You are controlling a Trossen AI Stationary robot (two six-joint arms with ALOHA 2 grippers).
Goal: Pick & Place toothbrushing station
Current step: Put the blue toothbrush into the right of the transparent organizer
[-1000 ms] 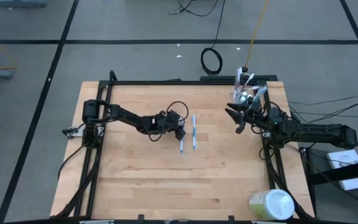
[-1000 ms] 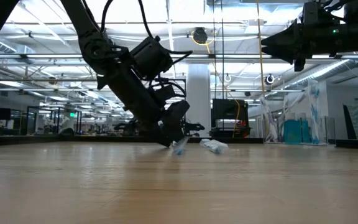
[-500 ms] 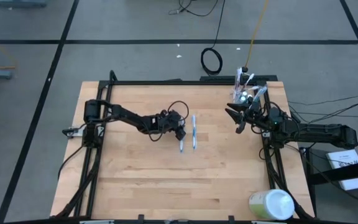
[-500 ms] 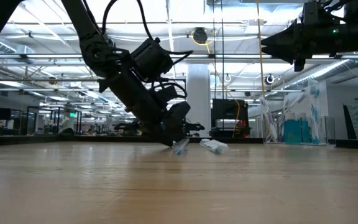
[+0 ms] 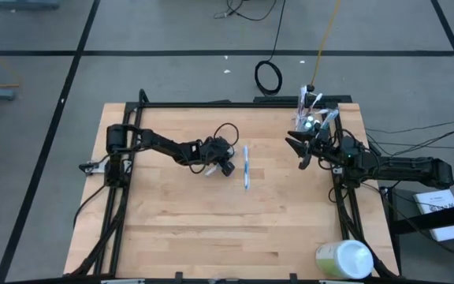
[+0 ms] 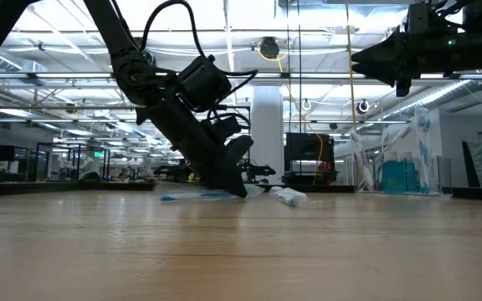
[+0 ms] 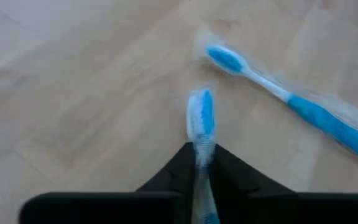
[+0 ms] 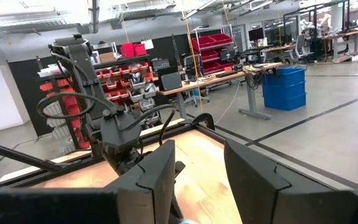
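Observation:
My left gripper [image 5: 225, 164] is low over the table's middle, shut on a blue-and-white toothbrush [image 6: 195, 197] in a clear wrapper. A second blue toothbrush [image 5: 247, 167] lies flat on the wood just to the right of it, and also shows in the left wrist view [image 7: 291, 102]. A small clear cup [image 5: 310, 120] stands at the far right with several toothbrushes upright in it. My right gripper [image 5: 298, 151] hangs open and empty in the air next to the cup, pointing toward the table's left. My left gripper pinches the toothbrush between its two fingers at the neck just behind the head [image 7: 202, 144]. The bristle head [image 7: 201, 115] sticks out beyond the fingertips. The fingers slant down from the table's left. The toothbrush lies about level just at the table top; whether it touches the wood I cannot tell.
A large pale green-and-white round container [image 5: 344, 260] lies at the near right corner. A black frame [image 5: 235, 102] runs along the table's far edge and sides. Bare wood spreads over the near half of the table.
My left gripper has taken the left one of the two toothbrushes off its place and turned with it. That toothbrush, which lay pointing near to far beside the other, now points across the table. The second toothbrush has stayed where it was.

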